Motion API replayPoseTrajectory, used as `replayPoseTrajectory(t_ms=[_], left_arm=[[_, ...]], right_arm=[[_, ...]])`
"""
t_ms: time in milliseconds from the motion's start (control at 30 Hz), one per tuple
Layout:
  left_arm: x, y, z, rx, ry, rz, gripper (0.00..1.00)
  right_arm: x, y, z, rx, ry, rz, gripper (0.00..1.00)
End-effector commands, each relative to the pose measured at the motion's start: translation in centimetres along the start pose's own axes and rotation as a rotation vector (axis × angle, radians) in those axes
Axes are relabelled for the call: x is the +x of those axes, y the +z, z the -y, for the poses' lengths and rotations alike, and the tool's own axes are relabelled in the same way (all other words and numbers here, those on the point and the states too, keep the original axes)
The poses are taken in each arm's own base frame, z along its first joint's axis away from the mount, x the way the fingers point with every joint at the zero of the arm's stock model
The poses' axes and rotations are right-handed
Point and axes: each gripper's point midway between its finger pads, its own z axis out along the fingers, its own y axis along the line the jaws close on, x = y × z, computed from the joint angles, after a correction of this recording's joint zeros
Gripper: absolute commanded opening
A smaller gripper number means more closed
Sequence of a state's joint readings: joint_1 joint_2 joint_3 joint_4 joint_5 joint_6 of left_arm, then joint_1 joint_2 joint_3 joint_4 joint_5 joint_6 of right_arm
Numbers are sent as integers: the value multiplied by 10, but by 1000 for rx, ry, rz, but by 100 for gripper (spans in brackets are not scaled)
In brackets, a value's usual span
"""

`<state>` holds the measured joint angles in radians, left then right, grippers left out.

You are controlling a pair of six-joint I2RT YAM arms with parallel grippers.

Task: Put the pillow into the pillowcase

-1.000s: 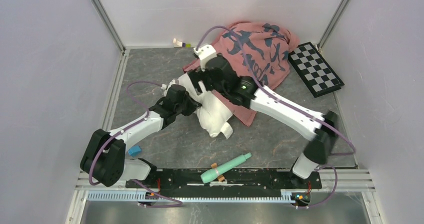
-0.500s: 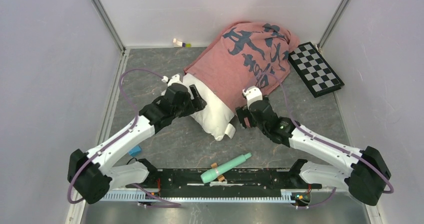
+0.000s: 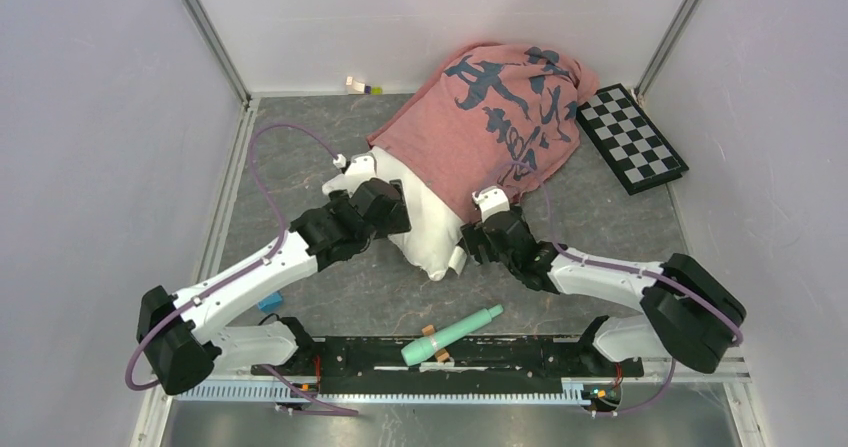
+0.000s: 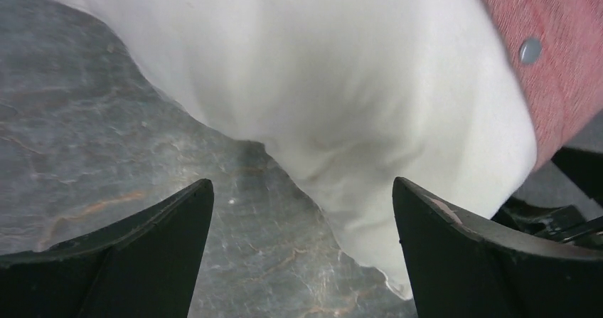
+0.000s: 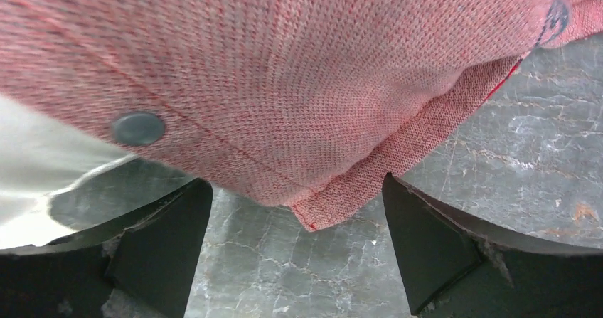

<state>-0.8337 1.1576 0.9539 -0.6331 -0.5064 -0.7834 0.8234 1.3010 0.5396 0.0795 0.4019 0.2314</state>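
Observation:
The pinkish-red pillowcase [image 3: 500, 117] with dark brush marks lies at the back, pulled over the far part of the white pillow [image 3: 432, 232]. The pillow's near end sticks out toward the arms. My left gripper [image 3: 398, 210] is open above the pillow's left side. In its wrist view the fingers [image 4: 171, 240] straddle the pillow's edge [image 4: 341, 83] over the grey floor without gripping. My right gripper [image 3: 468, 240] is open at the pillowcase's near corner. The hem corner [image 5: 313, 215] hangs between its fingers [image 5: 434, 240], beside a grey snap button [image 5: 137, 128].
A black-and-white checkerboard [image 3: 630, 137] lies at the back right. A teal cylinder [image 3: 450, 335] rests near the front rail, and a small blue block [image 3: 268, 301] sits by the left arm. Small bits [image 3: 362, 86] lie by the back wall. White walls close in on three sides.
The left gripper has opened and let go of the pillow. The right arm has swung back from over the pillowcase to its near corner. The pillowcase now lies smoother over the pillow.

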Motion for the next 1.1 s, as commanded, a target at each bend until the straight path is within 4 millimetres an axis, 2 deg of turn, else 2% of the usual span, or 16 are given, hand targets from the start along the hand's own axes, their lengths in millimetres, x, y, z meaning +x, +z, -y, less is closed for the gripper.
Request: replayPoseTrajectory(t_ms=[0, 100, 167, 233, 267, 367, 433, 500, 567, 633, 700, 833, 900, 933, 1000, 1067], left_arm=[[-73, -23, -18, -116, -34, 221, 99], [-89, 1, -38, -149, -129, 175, 88], [-93, 31, -51, -137, -203, 131, 80], [-93, 59, -51, -142, -196, 94, 73], [-90, 75, -46, -135, -179, 65, 66], [-69, 117, -26, -77, -140, -46, 37], [-55, 133, -10, -11, -146, -92, 21], [-46, 135, 12, 62, -142, -134, 13], [-46, 124, 36, 118, -106, -136, 10], [-50, 104, 56, 169, -69, -119, 10], [-53, 85, 69, 228, -80, -127, 12], [-58, 50, 71, 292, -108, -134, 19], [-62, 40, 60, 277, -124, -144, 28], [-65, 37, 51, 262, -146, -144, 37], [-76, 27, 25, 221, -192, -119, 53], [-86, 17, -5, 157, -227, -73, 71]], right_arm=[[-19, 12, 9, 89, 57, 61, 92], [-23, 12, 18, 162, 78, 43, 73], [-30, 9, 20, 176, 80, 40, 44], [-43, 4, 15, 155, 81, 50, 12], [-52, -1, 13, 142, 77, 55, 1], [-94, -25, -13, 52, 41, 133, 0], [-131, -47, -37, -14, 18, 195, 0], [-179, -73, -58, -65, 0, 264, 0], [-227, -101, -78, -117, -16, 334, 0], [-266, -120, -97, -163, -31, 388, 0], [-291, -120, -110, -177, -52, 401, 0], [-324, -77, -135, -163, -115, 377, 0], [-339, -44, -144, -178, -104, 351, 0], [-345, -26, -148, -194, -95, 339, 0], [-346, 9, -143, -203, -71, 310, 0], [-341, 33, -135, -206, -54, 293, 0]])
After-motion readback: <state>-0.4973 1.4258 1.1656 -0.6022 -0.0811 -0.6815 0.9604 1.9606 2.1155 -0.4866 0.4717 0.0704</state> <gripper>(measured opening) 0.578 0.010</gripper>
